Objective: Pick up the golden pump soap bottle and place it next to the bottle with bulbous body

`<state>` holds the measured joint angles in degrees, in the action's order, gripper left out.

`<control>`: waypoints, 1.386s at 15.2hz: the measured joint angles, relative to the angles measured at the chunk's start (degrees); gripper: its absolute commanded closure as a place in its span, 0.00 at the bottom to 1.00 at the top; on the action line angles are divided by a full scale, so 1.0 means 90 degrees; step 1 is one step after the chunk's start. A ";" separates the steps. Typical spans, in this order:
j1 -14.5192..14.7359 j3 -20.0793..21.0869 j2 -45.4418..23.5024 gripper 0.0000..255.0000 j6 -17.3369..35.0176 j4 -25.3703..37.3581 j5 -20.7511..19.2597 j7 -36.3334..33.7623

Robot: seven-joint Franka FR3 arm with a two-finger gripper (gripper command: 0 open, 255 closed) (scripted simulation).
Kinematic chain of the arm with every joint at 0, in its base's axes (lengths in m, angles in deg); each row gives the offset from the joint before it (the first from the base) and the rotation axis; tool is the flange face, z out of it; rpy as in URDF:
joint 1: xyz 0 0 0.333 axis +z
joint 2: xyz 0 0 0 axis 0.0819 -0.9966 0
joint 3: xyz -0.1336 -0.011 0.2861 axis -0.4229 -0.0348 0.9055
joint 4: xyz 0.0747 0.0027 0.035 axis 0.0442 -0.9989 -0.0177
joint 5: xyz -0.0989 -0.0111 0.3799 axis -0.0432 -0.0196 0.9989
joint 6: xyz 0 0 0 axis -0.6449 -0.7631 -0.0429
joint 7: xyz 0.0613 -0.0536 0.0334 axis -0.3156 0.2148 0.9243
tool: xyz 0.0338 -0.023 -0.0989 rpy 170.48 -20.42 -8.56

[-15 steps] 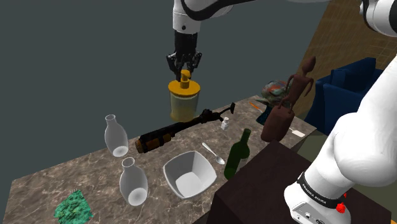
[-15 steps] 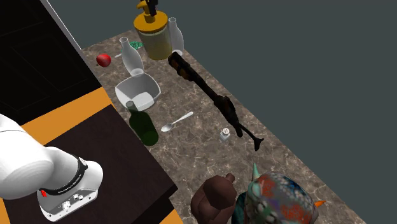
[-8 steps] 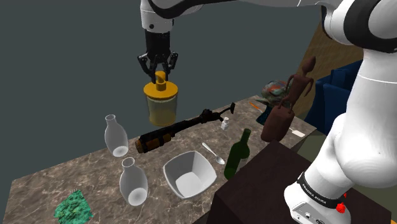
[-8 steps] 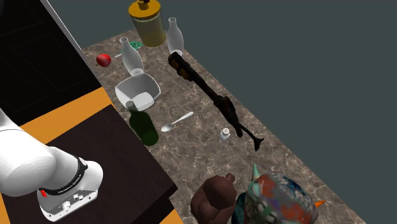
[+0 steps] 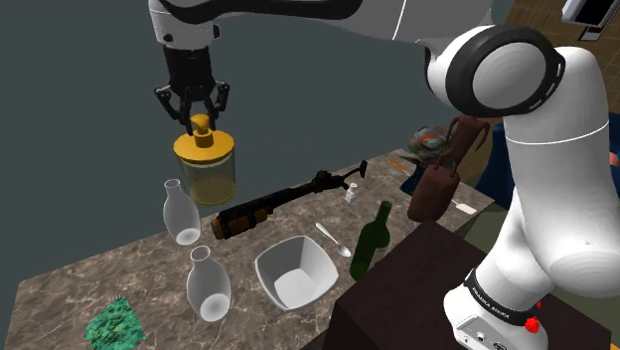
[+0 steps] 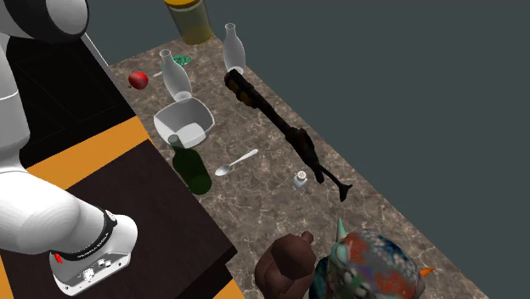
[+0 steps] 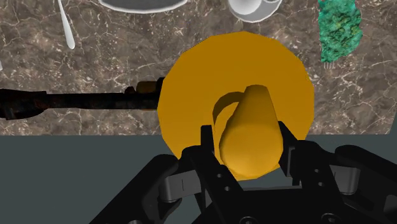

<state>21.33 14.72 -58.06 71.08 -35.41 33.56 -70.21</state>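
Observation:
The golden pump soap bottle point(image 5: 204, 171), with a yellowish body and an orange-gold cap, hangs in the air above the marble table's far side. My gripper point(image 5: 202, 119) is shut on its pump head from above. In the wrist view the fingers point(image 7: 207, 145) clasp the pump head point(image 7: 251, 130) over the round cap point(image 7: 191, 95). Two white bulbous bottles stand on the table: one point(image 5: 181, 213) just below and to the shoulder view's left of the held bottle, the other point(image 5: 208, 284) nearer the front. In the second exterior view the golden bottle point(image 6: 190, 19) is at the top edge, near the white bottles point(image 6: 233, 49) point(image 6: 176, 75).
A dark rifle-like object point(image 5: 283, 202) lies along the table's far edge. A white bowl point(image 5: 295, 271), a spoon point(image 5: 334, 240), a green wine bottle point(image 5: 373, 241), a small shaker point(image 5: 351, 194), a bunch of leafy greens, a brown figure point(image 5: 437, 184) and a red apple point(image 6: 138, 80) share the table.
The arm has carried the soap bottle to the shoulder view's left and a little lower, from above the rifle's middle to beside the far white bottle. The grip has stayed shut.

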 measured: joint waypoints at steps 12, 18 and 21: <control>0.0023 0.0006 -0.0092 1.00 0.0876 -0.0809 -0.0035 -0.0176; -0.0024 -0.0004 -0.0090 1.00 0.1388 -0.1326 -0.0046 -0.0208; -0.0040 -0.0006 -0.0073 1.00 0.1663 -0.1620 -0.0054 -0.0239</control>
<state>20.97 14.67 -58.72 86.05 -49.99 33.07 -72.36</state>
